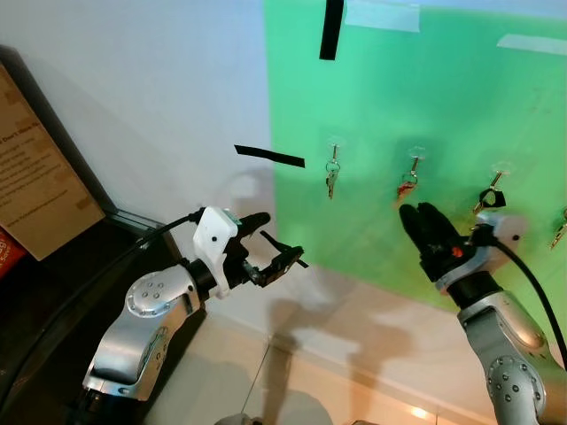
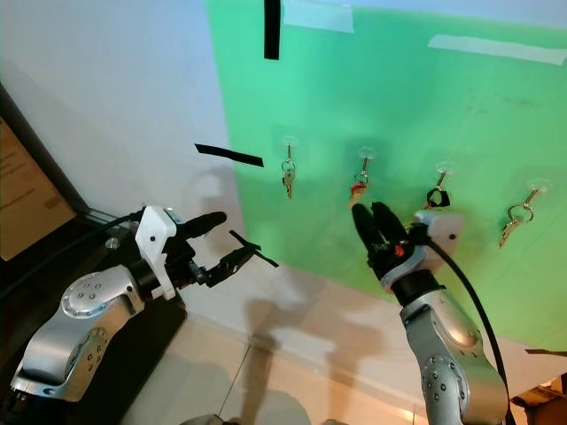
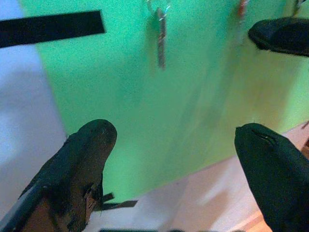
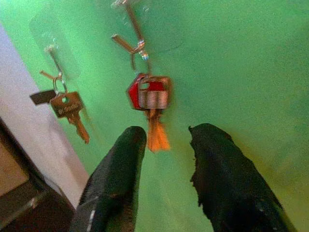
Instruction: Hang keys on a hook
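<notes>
A green board (image 1: 399, 106) on the wall carries a row of clear hooks, each with keys. A red-tagged key (image 4: 148, 94) with an orange blade hangs by its ring from one hook (image 1: 416, 155). My right gripper (image 4: 169, 133) points up just below it, open, with the blade's tip level with the gap between the fingertips (image 4: 126, 140). Nothing is held. A silver key (image 1: 332, 177) hangs one hook to the left, and a black-headed key (image 1: 490, 197) one to the right. My left gripper (image 1: 282, 241) hovers open and empty, lower left of the board.
Black tape strips (image 1: 270, 157) mark the white wall and the board's top (image 1: 331, 28). A cardboard box (image 1: 35, 177) leans on a dark cabinet (image 1: 53, 292) at the left. Another key set (image 2: 518, 214) hangs at the far right. Pale floor tiles (image 1: 266, 381) lie below.
</notes>
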You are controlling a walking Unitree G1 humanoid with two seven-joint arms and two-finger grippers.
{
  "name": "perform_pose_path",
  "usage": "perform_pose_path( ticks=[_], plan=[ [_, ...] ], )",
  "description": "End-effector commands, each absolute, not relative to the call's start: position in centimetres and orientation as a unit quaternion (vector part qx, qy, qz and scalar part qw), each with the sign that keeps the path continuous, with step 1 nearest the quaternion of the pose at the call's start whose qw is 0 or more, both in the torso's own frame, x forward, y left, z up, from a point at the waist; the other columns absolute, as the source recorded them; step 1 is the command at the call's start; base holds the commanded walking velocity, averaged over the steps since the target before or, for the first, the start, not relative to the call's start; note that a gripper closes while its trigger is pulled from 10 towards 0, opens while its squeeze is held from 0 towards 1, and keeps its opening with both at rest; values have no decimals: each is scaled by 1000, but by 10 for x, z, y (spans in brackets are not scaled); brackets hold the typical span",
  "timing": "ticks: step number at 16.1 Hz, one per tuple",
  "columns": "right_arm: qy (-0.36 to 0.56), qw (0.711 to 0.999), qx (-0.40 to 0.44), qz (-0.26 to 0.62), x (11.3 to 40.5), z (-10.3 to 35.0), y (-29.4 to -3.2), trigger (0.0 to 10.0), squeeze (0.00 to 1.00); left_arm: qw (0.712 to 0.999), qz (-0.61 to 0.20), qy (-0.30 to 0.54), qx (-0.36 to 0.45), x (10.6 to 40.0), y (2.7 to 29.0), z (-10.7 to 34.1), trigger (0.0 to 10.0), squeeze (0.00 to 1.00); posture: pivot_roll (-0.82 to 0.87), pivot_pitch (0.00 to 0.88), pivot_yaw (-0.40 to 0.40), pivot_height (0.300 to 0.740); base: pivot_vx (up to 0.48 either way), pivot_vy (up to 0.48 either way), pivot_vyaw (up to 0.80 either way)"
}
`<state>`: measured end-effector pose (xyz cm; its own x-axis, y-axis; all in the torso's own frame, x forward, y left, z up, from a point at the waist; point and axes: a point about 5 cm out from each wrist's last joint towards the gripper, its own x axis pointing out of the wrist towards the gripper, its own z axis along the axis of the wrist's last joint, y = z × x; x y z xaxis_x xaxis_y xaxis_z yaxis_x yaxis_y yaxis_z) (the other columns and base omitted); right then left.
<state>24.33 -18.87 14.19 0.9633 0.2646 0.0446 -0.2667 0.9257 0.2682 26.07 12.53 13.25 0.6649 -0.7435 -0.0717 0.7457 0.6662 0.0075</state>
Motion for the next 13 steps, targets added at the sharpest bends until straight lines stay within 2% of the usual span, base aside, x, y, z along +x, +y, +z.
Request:
perform_pose_path(
  ticks=[1, 3, 4, 7, 10, 13],
  plan=[
    [6, 982, 125, 142, 243, 139, -186, 10000, 1000, 918, -393, 36, 23, 261, 129, 132, 10000, 0, -50, 0, 67, 740, 0, 0, 0],
    [23, 986, 93, 140, 242, 132, -185, 10000, 1000, 929, -365, 48, 25, 259, 133, 127, 10000, 0, -38, 0, 49, 740, 0, 0, 0],
    [55, 989, 47, 129, 239, 121, -185, 10000, 1000, 938, -340, 56, 30, 255, 137, 121, 10000, 0, -32, 0, 38, 740, 0, 0, 0],
    [90, 992, 64, 64, 230, 106, -190, 10000, 1000, 960, -265, 78, 52, 246, 148, 106, 10000, 0, -15, 0, 18, 740, 0, 0, -800],
    [104, 994, 22, 9, 221, 97, -200, 10000, 1000, 982, -157, 80, 73, 241, 163, 96, 10000, 0, -10, 0, 6, 740, 0, 0, -788],
    [109, 994, 16, -9, 216, 97, -204, 10000, 1000, 985, -132, 58, 94, 236, 162, 101, 10000, 0, -18, 0, 8, 740, 0, 0, -800]
  ],
)
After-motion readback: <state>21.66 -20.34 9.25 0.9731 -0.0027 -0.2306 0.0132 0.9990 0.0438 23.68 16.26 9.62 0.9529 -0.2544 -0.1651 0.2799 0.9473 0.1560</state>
